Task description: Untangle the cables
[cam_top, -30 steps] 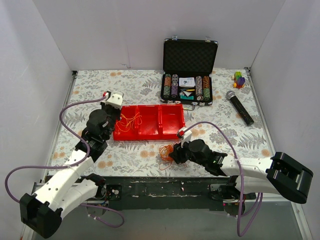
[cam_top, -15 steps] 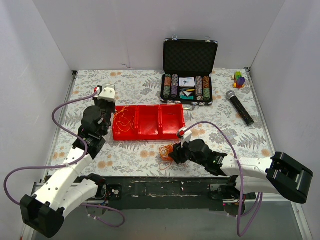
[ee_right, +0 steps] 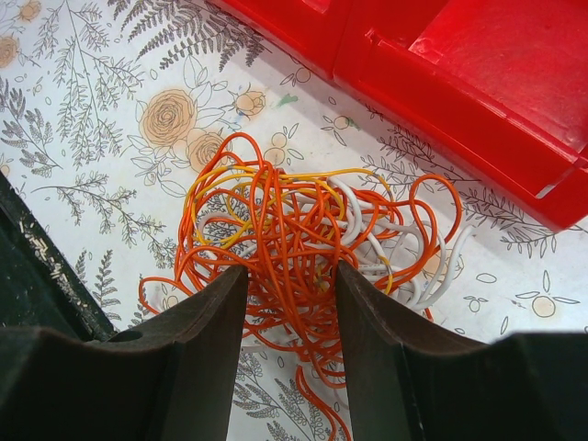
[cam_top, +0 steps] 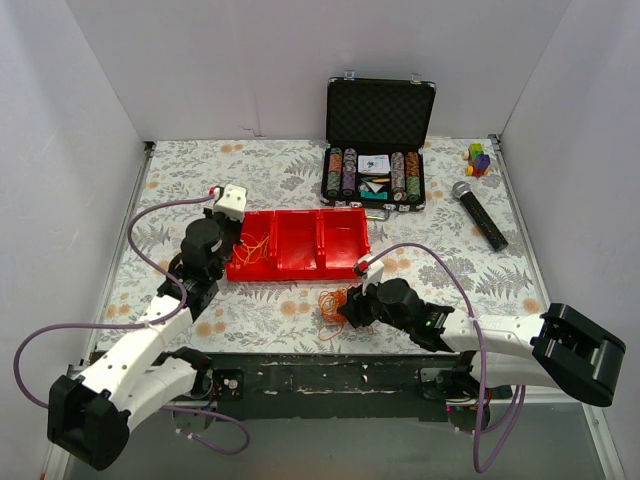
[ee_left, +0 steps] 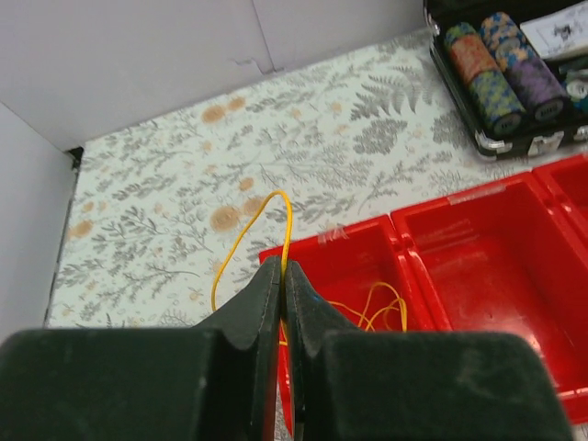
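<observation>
Orange cables [ee_right: 294, 248] (some yellow, white)

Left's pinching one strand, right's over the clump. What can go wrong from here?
1. The left gripper is shut on one thin yellow strand whose loop reaches past the red tray corner; released here, it may spill outside.
2. The right gripper straddles the clump, where orange, yellow and white strands interlace; I can't tell if it pinches. A pull might drag the whole clump or tighten it.

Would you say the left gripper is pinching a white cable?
No, the left gripper is shut on a thin yellow cable looping past its tips.
</observation>
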Available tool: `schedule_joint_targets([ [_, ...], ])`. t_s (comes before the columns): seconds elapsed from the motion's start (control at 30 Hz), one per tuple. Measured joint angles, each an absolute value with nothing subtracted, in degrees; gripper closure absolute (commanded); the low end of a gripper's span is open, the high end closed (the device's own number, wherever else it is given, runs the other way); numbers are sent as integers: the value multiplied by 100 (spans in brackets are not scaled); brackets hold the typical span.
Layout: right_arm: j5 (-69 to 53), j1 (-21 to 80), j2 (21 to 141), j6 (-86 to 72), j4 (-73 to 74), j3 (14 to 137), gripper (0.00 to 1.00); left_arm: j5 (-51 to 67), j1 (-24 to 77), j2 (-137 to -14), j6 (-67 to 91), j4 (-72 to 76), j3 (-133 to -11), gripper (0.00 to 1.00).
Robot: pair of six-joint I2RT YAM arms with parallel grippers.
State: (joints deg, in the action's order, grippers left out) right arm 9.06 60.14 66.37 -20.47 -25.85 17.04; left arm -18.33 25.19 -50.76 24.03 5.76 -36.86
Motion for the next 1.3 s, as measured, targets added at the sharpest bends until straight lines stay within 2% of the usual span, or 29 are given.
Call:
schedule_joint_targets([
  [0.57,950,6014,6635,-2088,-2585,1704,49,-384,2475,-6628,2705,974,-3544,100],
  [0.97,1020,6014,6593,-2106,-2561,1695,49,-235,2027,-7443,2714,1055,-3586,100],
  [1.3,1035,6014,6593,-2106,-2558,1695,49,130,1959,-7583,2545,985,-3586,100],
])
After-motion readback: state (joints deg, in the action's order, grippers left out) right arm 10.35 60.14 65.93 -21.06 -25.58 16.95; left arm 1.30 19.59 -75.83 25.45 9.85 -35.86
